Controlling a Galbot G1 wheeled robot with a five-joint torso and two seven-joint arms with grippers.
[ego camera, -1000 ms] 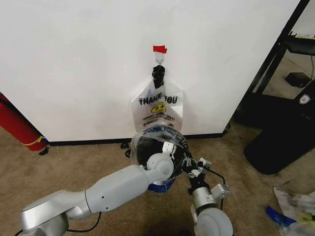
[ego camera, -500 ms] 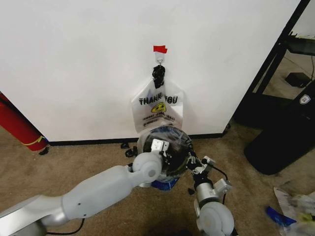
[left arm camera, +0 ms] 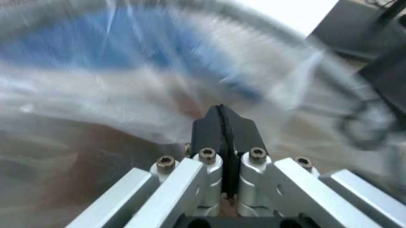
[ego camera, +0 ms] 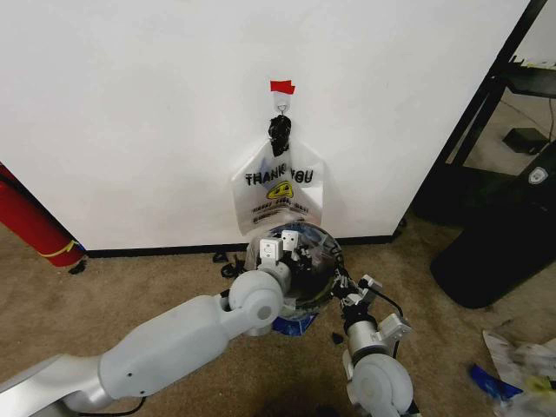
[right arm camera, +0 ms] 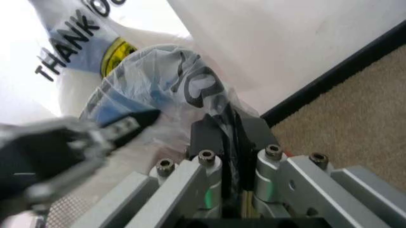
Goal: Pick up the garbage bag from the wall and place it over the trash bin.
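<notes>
The garbage bag [ego camera: 323, 252], clear film with blue edges, is spread over the small round black trash bin [ego camera: 314, 276] standing on the carpet below the white wall [ego camera: 130, 104]. My left gripper [ego camera: 291, 243] is over the bin's opening, shut and empty; up close its fingers [left arm camera: 221, 118] press together against the blue-streaked garbage bag [left arm camera: 127, 61]. At the bin's near right side, my right gripper [ego camera: 340, 280] is shut with film of the garbage bag [right arm camera: 159, 71] pinched between its fingers [right arm camera: 229, 128].
A second printed "THANK YOU" bag [ego camera: 280, 195] hangs from the hook [ego camera: 281, 104] under red tape [ego camera: 281, 87]. A red cylinder [ego camera: 30, 221] leans at the left. A large black bin [ego camera: 499, 252] and a black rack [ego camera: 486, 95] stand at the right, with litter [ego camera: 521, 365] nearby.
My left arm has risen, lifting its gripper higher over the bin. The right gripper has barely shifted.
</notes>
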